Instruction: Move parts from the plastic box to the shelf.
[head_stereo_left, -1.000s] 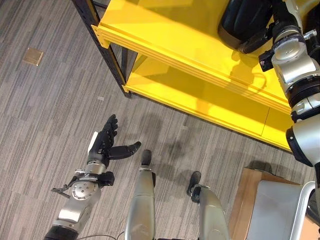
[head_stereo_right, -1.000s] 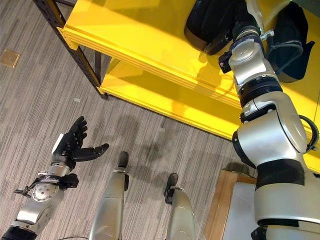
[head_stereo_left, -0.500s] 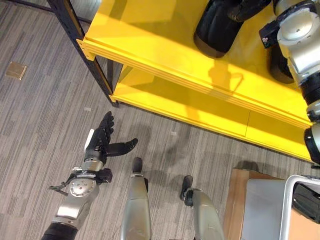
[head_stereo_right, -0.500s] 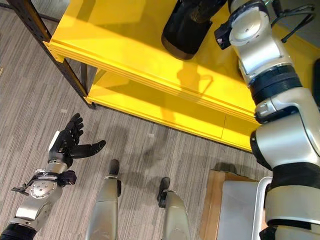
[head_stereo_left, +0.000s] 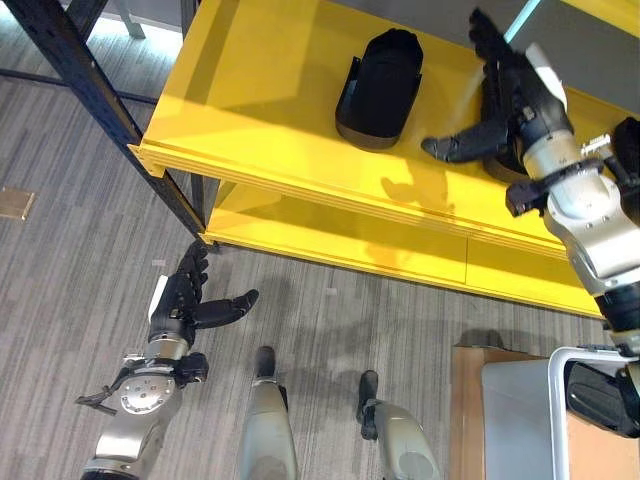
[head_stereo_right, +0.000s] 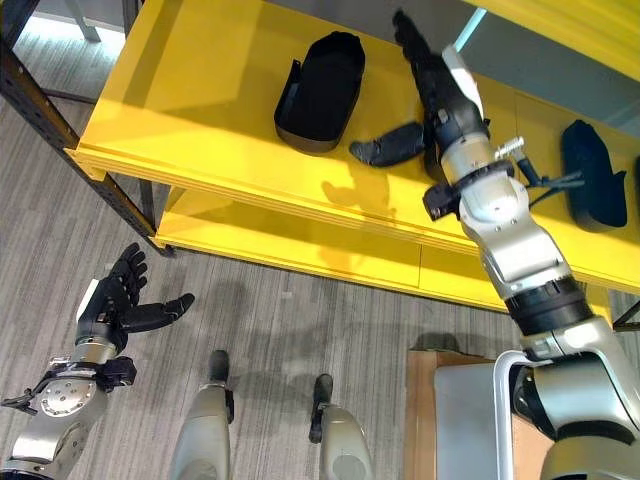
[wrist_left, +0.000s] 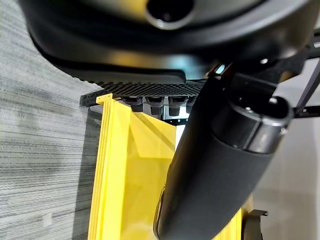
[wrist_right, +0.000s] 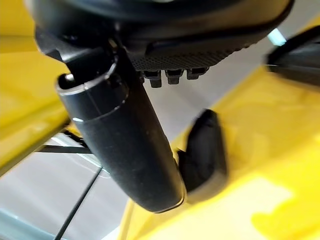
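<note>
black part (head_stereo_left: 378, 87) lies on shelf (head_stereo_left: 250, 110), long axis front-to-back.

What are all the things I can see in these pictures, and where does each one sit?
Shelf: one, yellow boards on a dark frame, three levels in sight, standing on the floor ahead of the robot.
Black parts: three on the middle board. One lies toward the left, one sits behind the right hand, one lies farther right.
Floor: grey striped carpet, with a small brass plate set in it at the left.
Box: one, grey with a wooden edge, low at the right; its contents are hidden.
Left hand: dark, open, empty, low over the floor.
Right hand: dark, open, raised over the middle board, holding nothing.
</note>
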